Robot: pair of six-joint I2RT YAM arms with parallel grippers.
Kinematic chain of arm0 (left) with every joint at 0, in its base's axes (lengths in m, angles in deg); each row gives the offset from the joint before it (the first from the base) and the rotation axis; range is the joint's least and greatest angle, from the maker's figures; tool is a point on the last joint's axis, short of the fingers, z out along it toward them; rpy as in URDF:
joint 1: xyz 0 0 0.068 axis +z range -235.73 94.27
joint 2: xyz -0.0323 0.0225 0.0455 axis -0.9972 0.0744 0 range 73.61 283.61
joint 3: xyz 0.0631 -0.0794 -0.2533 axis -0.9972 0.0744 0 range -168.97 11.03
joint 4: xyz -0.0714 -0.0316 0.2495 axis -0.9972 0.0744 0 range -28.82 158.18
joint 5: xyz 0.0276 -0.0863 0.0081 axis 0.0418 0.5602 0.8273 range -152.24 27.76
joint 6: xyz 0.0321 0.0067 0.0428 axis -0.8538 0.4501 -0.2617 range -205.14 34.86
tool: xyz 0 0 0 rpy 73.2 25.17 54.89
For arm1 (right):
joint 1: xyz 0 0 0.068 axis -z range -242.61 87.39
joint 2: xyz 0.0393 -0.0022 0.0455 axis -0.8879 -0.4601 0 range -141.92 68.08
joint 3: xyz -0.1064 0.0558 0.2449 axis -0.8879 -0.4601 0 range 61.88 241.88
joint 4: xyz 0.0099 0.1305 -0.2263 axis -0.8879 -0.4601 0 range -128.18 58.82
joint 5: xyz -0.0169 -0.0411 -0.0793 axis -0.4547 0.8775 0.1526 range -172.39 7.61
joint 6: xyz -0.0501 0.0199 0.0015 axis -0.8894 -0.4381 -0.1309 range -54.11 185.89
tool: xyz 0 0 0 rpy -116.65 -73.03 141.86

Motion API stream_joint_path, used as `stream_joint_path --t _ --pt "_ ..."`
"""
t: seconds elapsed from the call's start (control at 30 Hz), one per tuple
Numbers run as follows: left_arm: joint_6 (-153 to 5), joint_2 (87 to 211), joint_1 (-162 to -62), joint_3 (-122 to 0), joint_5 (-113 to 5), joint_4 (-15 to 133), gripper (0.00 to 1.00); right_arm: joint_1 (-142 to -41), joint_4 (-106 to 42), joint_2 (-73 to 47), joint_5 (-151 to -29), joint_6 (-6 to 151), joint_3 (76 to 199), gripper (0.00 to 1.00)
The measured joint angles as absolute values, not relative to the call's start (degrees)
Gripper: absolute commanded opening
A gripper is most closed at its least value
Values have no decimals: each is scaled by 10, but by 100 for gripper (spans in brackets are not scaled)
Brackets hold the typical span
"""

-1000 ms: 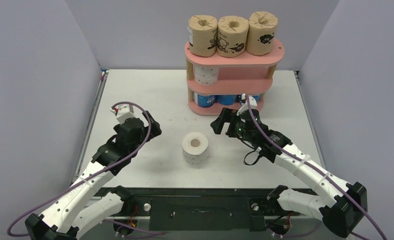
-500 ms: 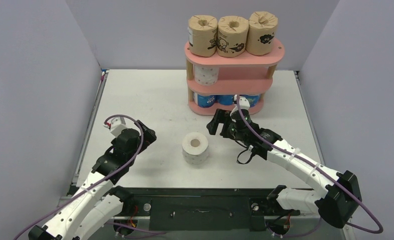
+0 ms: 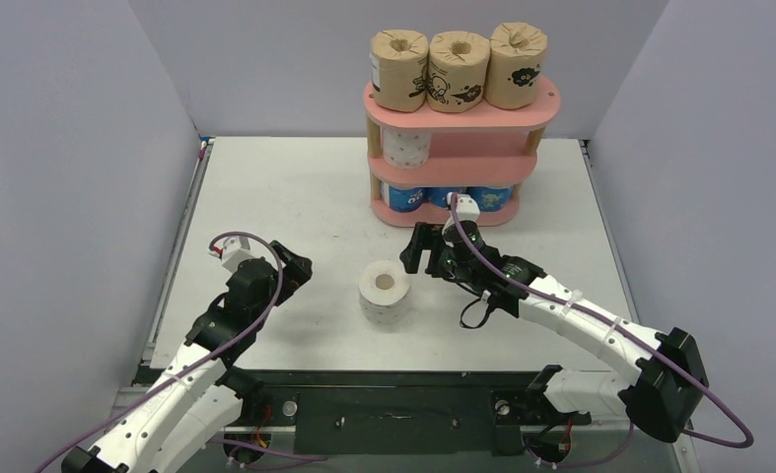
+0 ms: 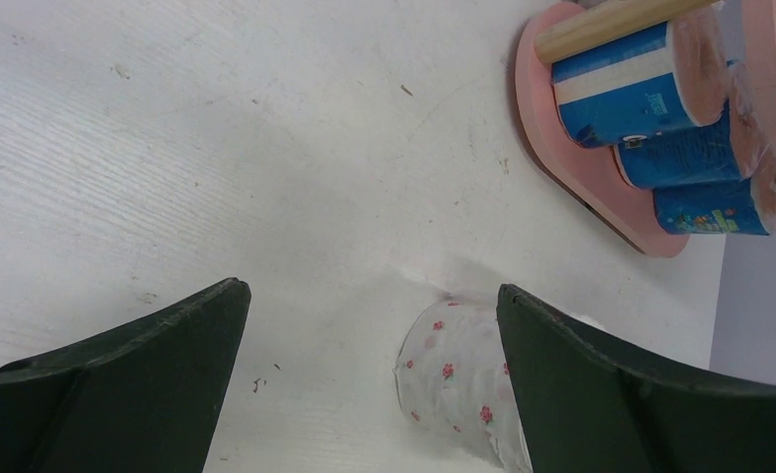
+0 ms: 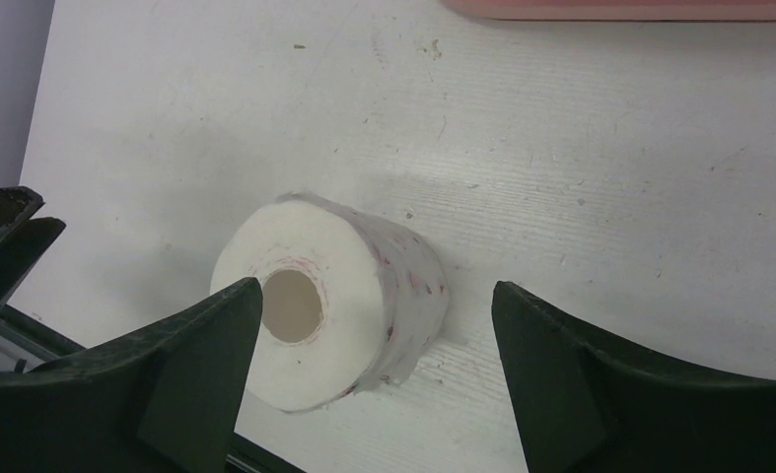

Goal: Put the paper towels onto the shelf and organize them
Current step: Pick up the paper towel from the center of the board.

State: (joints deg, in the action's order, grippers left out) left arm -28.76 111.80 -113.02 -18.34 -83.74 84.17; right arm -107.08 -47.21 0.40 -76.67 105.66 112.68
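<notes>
One roll (image 3: 385, 292) stands on the table (image 3: 285, 187) before the shelf (image 3: 462, 119).

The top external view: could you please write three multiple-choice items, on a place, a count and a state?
1. Where is the loose white roll? A on the table, before the shelf B on the shelf's top tier C in a gripper
2. How many brown rolls top the shelf? A one B two C three
3. The right gripper is: A shut on a roll B open, empty C hidden
1 A: it stands on end on the table. 2 C: three stand side by side. 3 B: its jaws gape near the roll.
</notes>
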Motion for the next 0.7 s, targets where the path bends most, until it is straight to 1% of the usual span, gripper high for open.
stream_joint_path --t 0.4,0.7 --pt "-293 1100 -1130 -154 -793 806 96 -1110 -483 -92 -773 1040 1157 81" --pt "-299 1101 -1130 -147 -772 804 96 -1114 -491 -125 -778 1040 1165 77"
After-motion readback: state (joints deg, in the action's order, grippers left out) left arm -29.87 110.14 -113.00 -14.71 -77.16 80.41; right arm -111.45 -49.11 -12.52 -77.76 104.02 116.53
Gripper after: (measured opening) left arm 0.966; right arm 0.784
